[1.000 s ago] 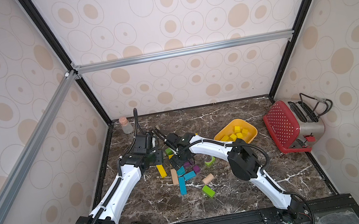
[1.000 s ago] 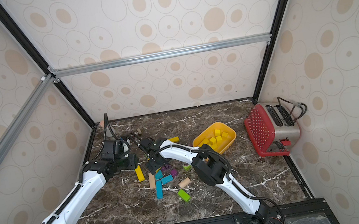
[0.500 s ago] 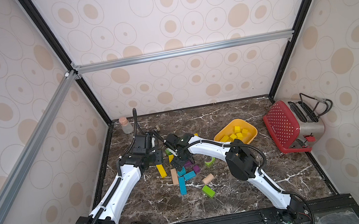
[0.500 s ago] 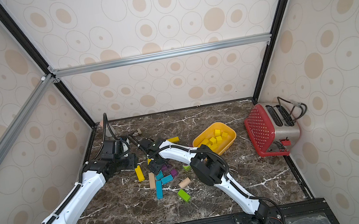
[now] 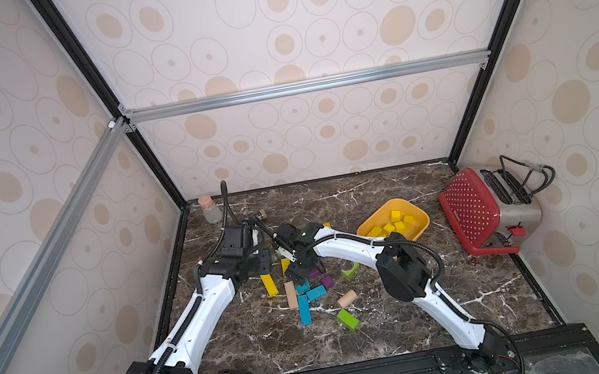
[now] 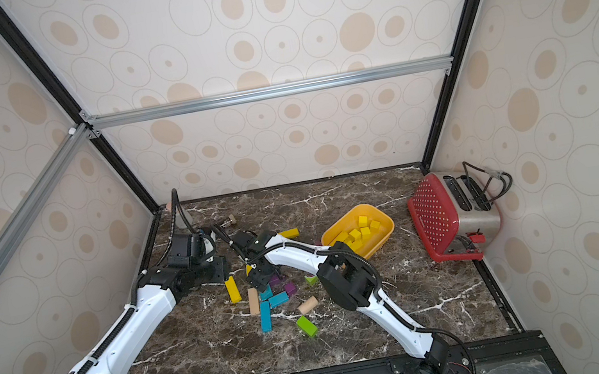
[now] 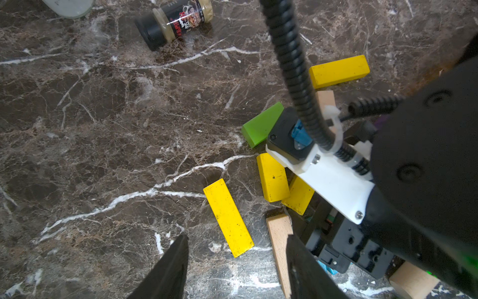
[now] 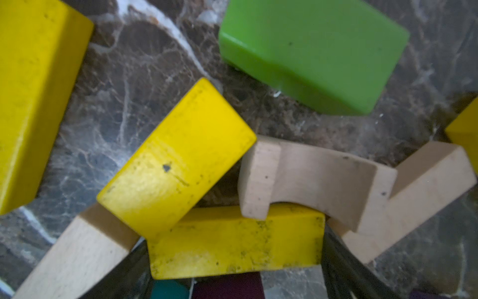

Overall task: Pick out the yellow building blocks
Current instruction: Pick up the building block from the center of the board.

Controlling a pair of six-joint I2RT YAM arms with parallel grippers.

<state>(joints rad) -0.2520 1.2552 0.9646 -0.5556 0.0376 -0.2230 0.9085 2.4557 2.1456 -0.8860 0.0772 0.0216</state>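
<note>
Several yellow building blocks point(image 5: 394, 223) lie in the orange-yellow bowl point(image 5: 374, 214). Loose ones remain in the pile: a long bar point(image 5: 269, 285) point(image 7: 227, 217), another bar point(image 6: 289, 233) point(image 7: 338, 71) farther back, and two short ones point(image 7: 273, 178) under my right wrist. My right gripper point(image 5: 301, 268) point(image 8: 235, 261) points down into the pile, its fingers pressed against both ends of a yellow block point(image 8: 235, 243). That block still lies under a second yellow block point(image 8: 178, 160) and a bare wooden arch point(image 8: 310, 181). My left gripper point(image 5: 261, 262) point(image 7: 237, 236) hovers open and empty beside the long bar.
Green point(image 5: 346, 319) point(image 8: 310, 57), blue point(image 5: 304, 308), purple point(image 5: 326, 282) and bare wooden point(image 5: 290, 294) blocks are scattered around the pile. A red toaster point(image 5: 487, 214) stands at the right wall. A corked bottle point(image 5: 209, 211) and a fallen spice jar point(image 7: 176, 23) lie at the back left.
My right gripper's jaws have narrowed onto the yellow block, and the right arm has shifted slightly left. The left arm has not moved.
</note>
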